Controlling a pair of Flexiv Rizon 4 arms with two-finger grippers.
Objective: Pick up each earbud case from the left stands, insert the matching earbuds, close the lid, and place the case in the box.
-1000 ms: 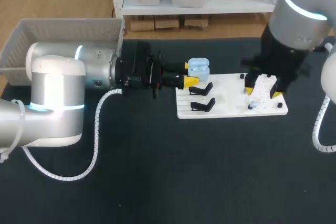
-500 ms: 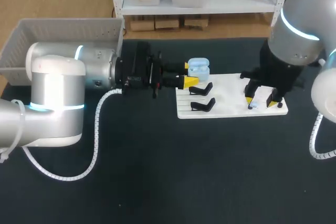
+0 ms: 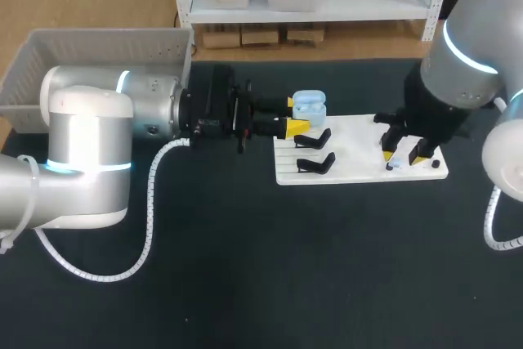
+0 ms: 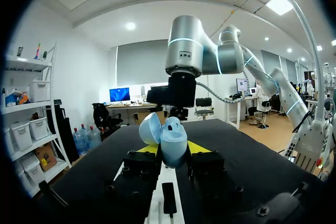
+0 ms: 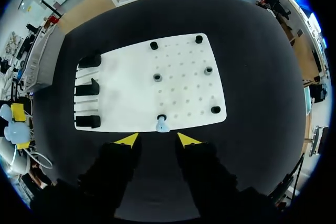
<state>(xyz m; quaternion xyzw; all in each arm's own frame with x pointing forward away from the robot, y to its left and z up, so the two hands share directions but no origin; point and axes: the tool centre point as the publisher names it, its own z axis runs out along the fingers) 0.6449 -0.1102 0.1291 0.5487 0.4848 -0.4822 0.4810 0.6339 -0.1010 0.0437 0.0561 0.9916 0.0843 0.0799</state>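
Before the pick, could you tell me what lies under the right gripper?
A pale blue earbud at the edge of the white board, just ahead of the open right gripper. Its peg is mostly covered.

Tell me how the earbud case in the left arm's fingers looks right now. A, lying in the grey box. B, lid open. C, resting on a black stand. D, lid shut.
B: in the left wrist view the light blue earbud case sits clamped between the yellow-tipped fingers of the left gripper with its lid swung open to one side.
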